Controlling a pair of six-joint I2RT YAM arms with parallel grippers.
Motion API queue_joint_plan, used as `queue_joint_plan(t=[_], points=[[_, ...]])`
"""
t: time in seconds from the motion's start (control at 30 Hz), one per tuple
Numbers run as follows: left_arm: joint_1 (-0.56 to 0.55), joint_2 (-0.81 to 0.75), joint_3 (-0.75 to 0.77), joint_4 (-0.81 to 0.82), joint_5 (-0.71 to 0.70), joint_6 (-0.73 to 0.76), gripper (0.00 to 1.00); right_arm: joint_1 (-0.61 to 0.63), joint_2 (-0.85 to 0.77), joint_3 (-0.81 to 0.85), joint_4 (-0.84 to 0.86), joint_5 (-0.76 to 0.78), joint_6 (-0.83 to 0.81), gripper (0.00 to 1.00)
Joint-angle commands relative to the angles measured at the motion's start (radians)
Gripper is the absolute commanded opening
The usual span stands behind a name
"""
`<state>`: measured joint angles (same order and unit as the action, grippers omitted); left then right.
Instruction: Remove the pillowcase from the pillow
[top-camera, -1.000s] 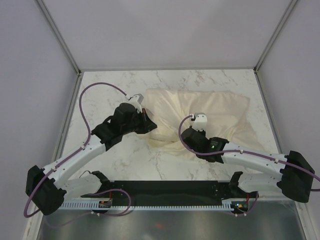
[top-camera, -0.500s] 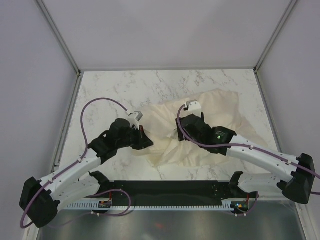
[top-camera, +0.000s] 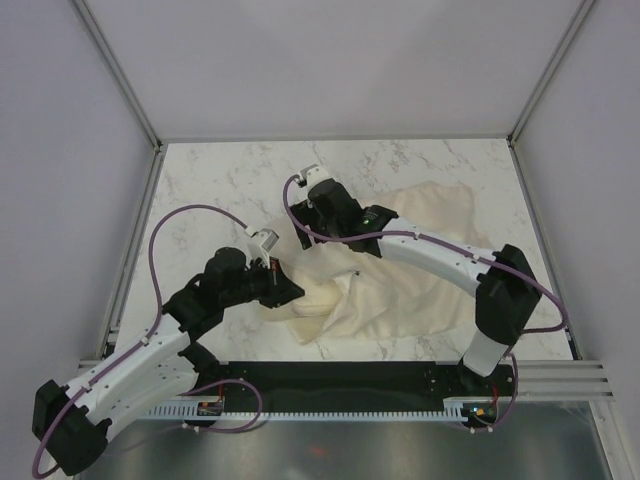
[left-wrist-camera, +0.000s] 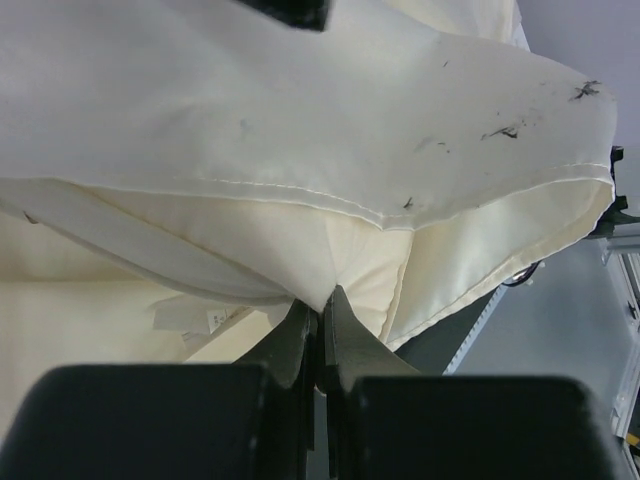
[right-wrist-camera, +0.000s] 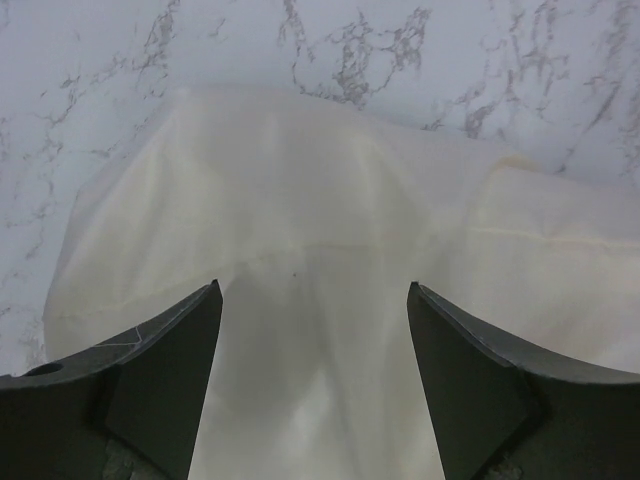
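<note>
The left gripper is clamped tight on a pinched fold of cream fabric, with no gap between its fingers. It sits at the near left end of the cloth bundle. Which layer the fold belongs to cannot be told with certainty. The right gripper is spread wide and holds nothing. It hangs over the far left part of the bundle, with the marble table showing beyond the fabric edge. The pillowcase is the thin sheet with a stitched hem and small dark marks, lifted above the left gripper's fingers. The pillow appears to be the cream body below that sheet, carrying a small sewn label. From above, both items form one rumpled mass from the table centre toward the right, the near left end bunched and folded. No part of the pillow lies clear of the pillowcase. Judgement: removal is under way but not complete, and the open end appears loosened. Remaining work: take a hold with the right gripper, draw the two layers apart, and leave the pillow free of the pillowcase.
</note>
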<state>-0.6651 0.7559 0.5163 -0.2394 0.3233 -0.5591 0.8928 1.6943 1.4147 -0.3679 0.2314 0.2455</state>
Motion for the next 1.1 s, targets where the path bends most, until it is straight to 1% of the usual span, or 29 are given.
queue_joint_plan(t=[0.0, 0.07, 0.17, 0.3, 0.37, 0.4, 0.47, 0.5, 0.57, 0.6, 0.67, 0.7, 0.73, 0.93, 0.97, 1.03, 1.07], points=[[-0.005, -0.038, 0.016, 0.051, 0.054, 0.031, 0.02, -0.012, 0.056, 0.078, 0.122, -0.223, -0.049, 0.83], [-0.005, -0.038, 0.021, 0.04, 0.048, 0.033, 0.02, -0.012, 0.096, 0.079, 0.168, -0.306, -0.045, 0.84], [-0.005, -0.033, 0.024, 0.032, 0.048, 0.033, 0.02, -0.012, 0.117, 0.05, 0.231, -0.374, -0.04, 0.84], [-0.005, -0.026, 0.027, 0.031, 0.053, 0.037, 0.02, -0.011, 0.134, 0.02, 0.284, -0.429, -0.051, 0.84], [-0.005, -0.026, 0.028, 0.031, 0.056, 0.042, 0.02, -0.012, 0.165, 0.029, 0.285, -0.435, -0.054, 0.81], [-0.005, -0.024, 0.03, 0.029, 0.056, 0.044, 0.02, -0.012, 0.179, 0.033, 0.284, -0.431, -0.054, 0.75], [-0.005, -0.027, 0.034, 0.028, 0.057, 0.048, 0.02, -0.011, 0.221, 0.056, 0.267, -0.426, -0.057, 0.65], [-0.005, -0.026, 0.036, 0.023, 0.06, 0.047, 0.02, -0.012, 0.244, 0.062, 0.264, -0.419, -0.055, 0.54], [-0.005, -0.036, 0.036, 0.022, 0.06, 0.045, 0.02, -0.012, 0.266, 0.078, 0.258, -0.403, -0.058, 0.42], [-0.005, -0.039, 0.036, 0.019, 0.062, 0.044, 0.02, -0.012, 0.275, 0.082, 0.254, -0.396, -0.058, 0.26], [-0.005, -0.052, 0.036, 0.012, 0.069, 0.044, 0.02, -0.014, 0.297, 0.101, 0.25, -0.36, -0.054, 0.08], [-0.007, -0.056, 0.036, 0.011, 0.075, 0.044, 0.02, -0.015, 0.309, 0.108, 0.25, -0.342, -0.048, 0.02], [-0.008, -0.061, 0.034, 0.011, 0.091, 0.045, 0.02, -0.015, 0.314, 0.116, 0.247, -0.324, -0.043, 0.0], [-0.011, -0.104, 0.039, -0.001, 0.121, 0.054, 0.02, -0.04, 0.369, 0.205, 0.231, -0.164, 0.004, 0.0], [-0.013, -0.104, 0.044, -0.003, 0.134, 0.057, 0.02, -0.045, 0.38, 0.242, 0.215, -0.124, 0.008, 0.0], [-0.016, -0.11, 0.059, -0.001, 0.16, 0.064, 0.02, -0.046, 0.419, 0.286, 0.181, -0.095, 0.006, 0.0], [-0.018, -0.113, 0.063, -0.004, 0.166, 0.07, 0.02, -0.048, 0.436, 0.337, 0.167, -0.081, 0.003, 0.0]])
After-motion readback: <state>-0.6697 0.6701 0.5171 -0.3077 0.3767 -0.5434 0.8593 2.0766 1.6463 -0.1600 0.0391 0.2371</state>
